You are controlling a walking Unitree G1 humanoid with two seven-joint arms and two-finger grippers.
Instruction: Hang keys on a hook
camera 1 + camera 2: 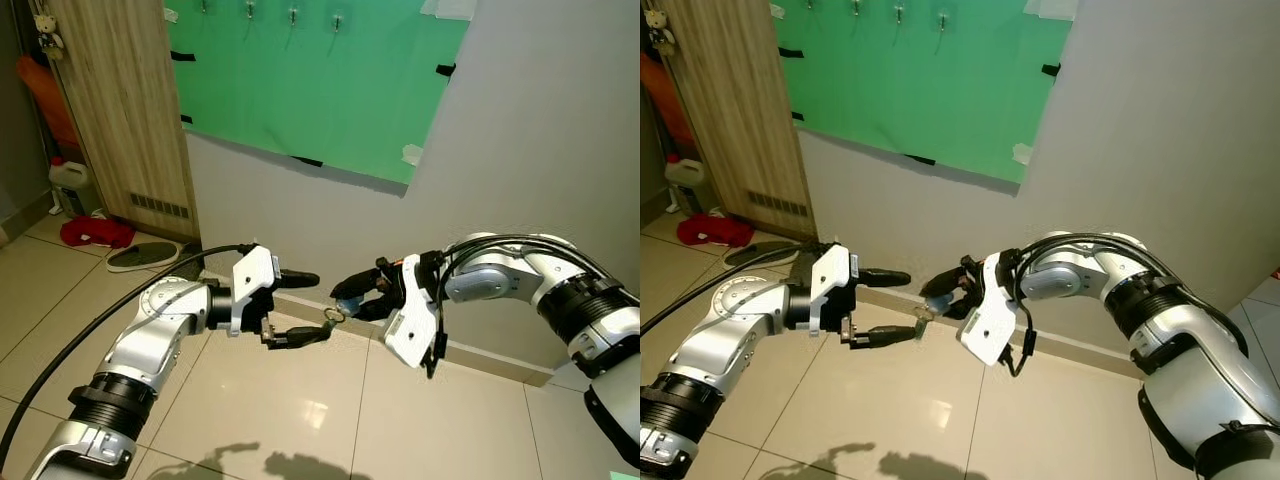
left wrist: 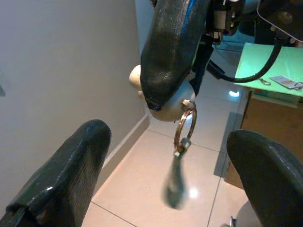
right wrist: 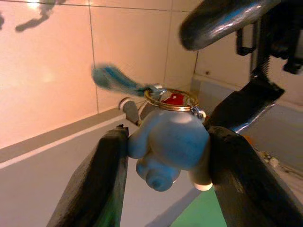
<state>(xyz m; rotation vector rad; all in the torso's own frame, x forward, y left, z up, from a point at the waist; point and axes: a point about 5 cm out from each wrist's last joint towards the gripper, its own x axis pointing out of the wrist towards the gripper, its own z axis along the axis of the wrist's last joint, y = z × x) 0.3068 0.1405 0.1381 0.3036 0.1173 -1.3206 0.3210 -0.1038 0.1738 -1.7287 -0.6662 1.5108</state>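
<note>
The right gripper pinches the keys by their blue figure charm, ring and key dangling toward the spread left gripper at nine o'clock, the hooks far off at twelve o'clock.

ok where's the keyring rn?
The keyring hangs mid-air in the head views, its blue figure clamped in the right gripper, just off the open left gripper, low before the wall under the green board.
</note>
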